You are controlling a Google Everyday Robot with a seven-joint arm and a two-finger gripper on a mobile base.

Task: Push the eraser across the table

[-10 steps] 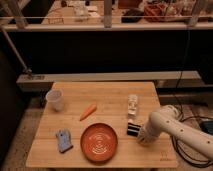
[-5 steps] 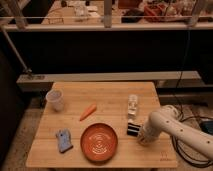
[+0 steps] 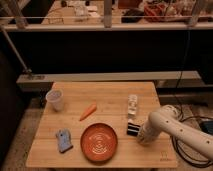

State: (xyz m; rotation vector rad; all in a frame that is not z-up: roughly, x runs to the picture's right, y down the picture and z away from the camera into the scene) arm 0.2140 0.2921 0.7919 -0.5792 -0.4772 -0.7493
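Dim room behind: a dark wall band, a pale rail and cluttered shelving at the top of the camera view.

Table [image 3: 115,92]: pale wooden planks, roughly square, with a small dark mark [image 3: 164,160] near its near right corner.

Robot arm [image 3: 180,129]: white, enters from the right edge and slopes down to the table top.

Orange plate [image 3: 99,142]: near edge, centre, ringed pattern.

Blue rectangular object [image 3: 63,140]: flat, left of the plate.

Pale cup [image 3: 55,100]: upright, far left area.

Carrot-like orange piece [image 3: 88,112]: lies between cup and plate, angled.

Whitish upright item [image 3: 132,106]: stands on the right half of the table, just beyond the eraser.

Eraser [image 3: 132,129]: small black block with thin white stripes, on the table between the plate's right rim and the arm's tip, apart from the plate.

Gripper [image 3: 142,136]: low at the table surface, right against the eraser's right side. Contact or a hair's gap, cannot tell. It is closed.

Key relation: the eraser lies toward picture-left of the gripper, and the plate is next in that direction. Its long axis looks to run roughly near-to-far, though that is uncertain. Judgement: a leftward sweep would meet a long face, and the plate leaves little room for travel.
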